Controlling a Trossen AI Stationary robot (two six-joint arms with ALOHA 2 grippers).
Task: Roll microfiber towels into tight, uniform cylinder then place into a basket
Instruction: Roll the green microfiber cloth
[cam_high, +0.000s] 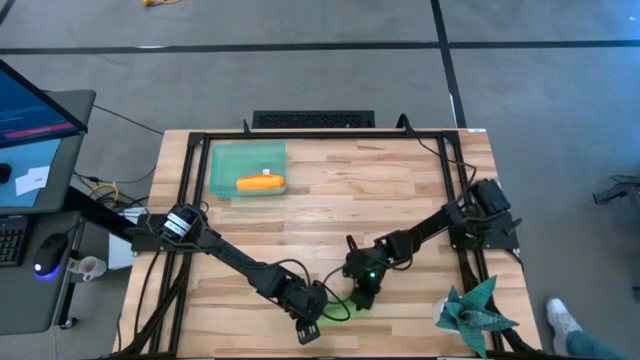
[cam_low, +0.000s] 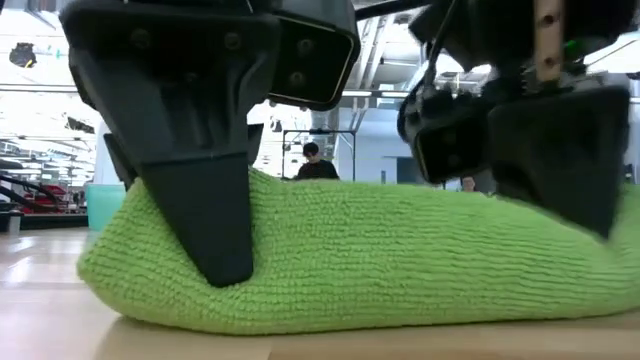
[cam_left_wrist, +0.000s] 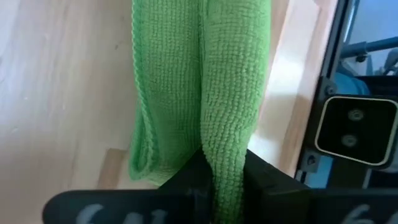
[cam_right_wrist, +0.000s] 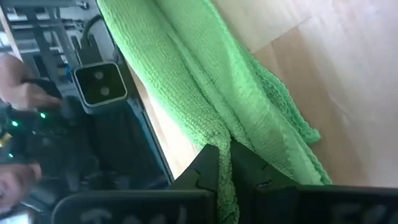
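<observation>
High view: the orange towel (cam_high: 260, 183) lies rolled inside the basket (cam_high: 225, 160) at the table's (cam_high: 400, 190) far left, so half the task appears done. The green towel (cam_high: 338, 306) lies near the front edge, mostly hidden between the left gripper (cam_high: 308, 322) and the right gripper (cam_high: 362, 296). A spiky teal object (cam_high: 475, 312) sits at the front right corner, well apart.

Low view: the green towel (cam_low: 380, 255) rests on the tabletop as a thick folded bundle, loosely rounded, not yet a tight cylinder. One dark finger (cam_low: 200, 210) presses into its near end; the other gripper (cam_low: 540, 150) bears on the opposite end.

Left wrist view: the left gripper (cam_left_wrist: 222, 193) is pinched closed on a fold of the green towel (cam_left_wrist: 199, 81).

Right wrist view: the right gripper (cam_right_wrist: 225, 180) is likewise clamped on an edge of the green towel (cam_right_wrist: 205, 74).

Remaining, by judgement: tightening the green roll and carrying it to the basket.
</observation>
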